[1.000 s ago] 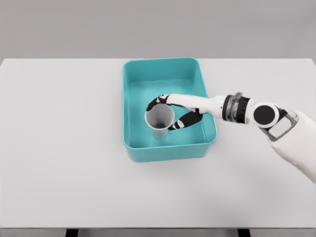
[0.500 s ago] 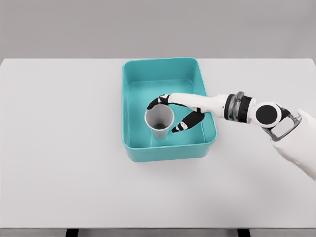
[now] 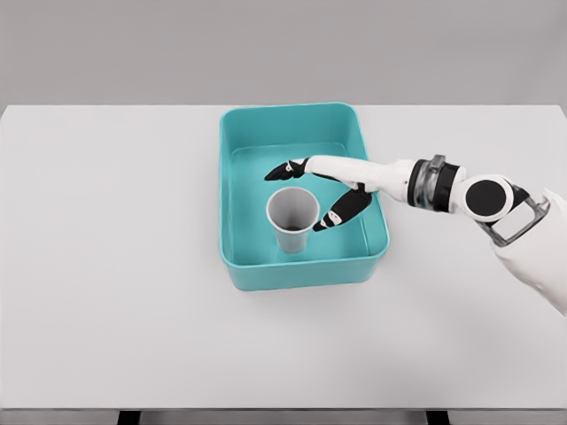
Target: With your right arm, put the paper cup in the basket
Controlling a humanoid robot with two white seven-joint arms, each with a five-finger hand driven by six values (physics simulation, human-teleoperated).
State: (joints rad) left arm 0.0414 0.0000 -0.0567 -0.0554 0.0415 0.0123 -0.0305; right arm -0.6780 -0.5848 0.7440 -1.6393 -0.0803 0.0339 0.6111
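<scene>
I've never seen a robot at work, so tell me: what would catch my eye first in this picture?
Most likely the bright teal basket near the middle of the white table. A grey paper cup stands upright inside it, towards the near wall. From the right a white arm reaches in over the basket's rim, and its right hand, with black-tipped fingers spread, sits just beside the cup without gripping it.

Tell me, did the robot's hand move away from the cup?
Yes. The right hand has let go of the paper cup and pulled back toward the basket's right wall, fingers open. The cup stands upright inside.
</scene>
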